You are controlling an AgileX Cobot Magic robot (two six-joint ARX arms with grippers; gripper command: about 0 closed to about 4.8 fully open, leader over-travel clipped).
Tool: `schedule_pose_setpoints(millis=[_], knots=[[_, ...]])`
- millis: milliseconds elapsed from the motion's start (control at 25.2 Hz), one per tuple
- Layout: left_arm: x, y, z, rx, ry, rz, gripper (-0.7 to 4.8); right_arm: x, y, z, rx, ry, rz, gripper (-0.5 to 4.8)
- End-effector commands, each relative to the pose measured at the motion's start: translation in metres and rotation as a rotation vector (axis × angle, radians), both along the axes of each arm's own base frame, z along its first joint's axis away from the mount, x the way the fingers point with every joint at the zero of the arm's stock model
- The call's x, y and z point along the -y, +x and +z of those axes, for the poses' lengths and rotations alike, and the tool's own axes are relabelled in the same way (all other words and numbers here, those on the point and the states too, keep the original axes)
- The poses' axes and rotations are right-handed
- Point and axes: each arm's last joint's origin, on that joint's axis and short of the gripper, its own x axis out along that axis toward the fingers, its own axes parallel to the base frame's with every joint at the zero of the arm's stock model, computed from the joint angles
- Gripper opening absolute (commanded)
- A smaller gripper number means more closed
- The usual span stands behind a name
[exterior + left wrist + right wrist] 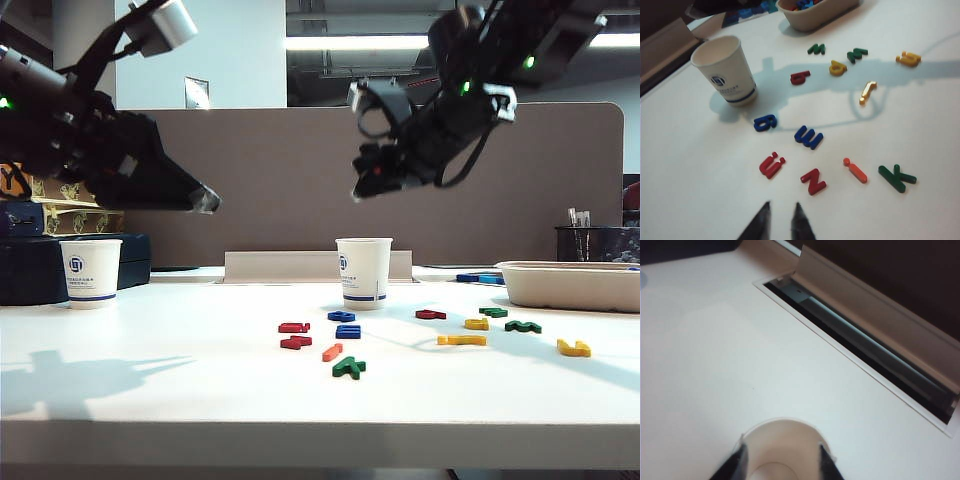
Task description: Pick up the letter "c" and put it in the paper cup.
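The letter "c" can't be made out in any view. It isn't between the fingers of the right gripper (pixel 781 462), and the inside of the paper cup (pixel 782 450) is cut off by the bottom edge in the right wrist view, so only pale wall and part of the floor show. In the ext. view a tiny orange-red speck sits at the right gripper (pixel 365 185), too small to ID.

The paper cup (pixel 364 272) stands mid-frame at the back of the table (pixel 150 400). The right claw hangs straight above it, fingers spread less wide than the rim, holding nothing.

The cup (pixel 725 70) has a blue logo w/ small print under it, unreadable.

Left gripper (pixel 207 200) hangs high at left, well apart from the cup. In the left wrist view its tips (pixel 781 212) show near the bottom, w/ a thin gap and nothing between. It's nearly closed.

Readable among the loose letters: green k (pixel 896 177), red N (pixel 813 181).

A second cup (pixel 90 272) at far left has its logo facing front.
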Motion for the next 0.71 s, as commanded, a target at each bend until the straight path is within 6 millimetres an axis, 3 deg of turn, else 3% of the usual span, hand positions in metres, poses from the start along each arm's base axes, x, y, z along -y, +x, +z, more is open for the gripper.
schedule_pose_setpoints(millis=[40, 357, 436, 714], knots=[[-0.001, 0.0, 0.013, 0.05, -0.02, 0.03, 0.53, 0.002, -0.007, 0.011, -0.025, -0.006, -0.001, 1.66], [-0.012, -0.016, 0.038, 0.075, -0.003, 0.11, 0.53, 0.009, -0.025, 0.038, -0.046, -0.013, -0.001, 1.4], [-0.016, -0.022, 0.043, 0.074, -0.002, 0.111, 0.53, 0.011, -0.032, 0.048, -0.046, -0.013, -0.001, 1.01], [-0.03, -0.048, 0.053, 0.058, 0.023, 0.152, 0.53, 0.022, -0.058, 0.083, -0.025, -0.006, -0.001, 0.38]])
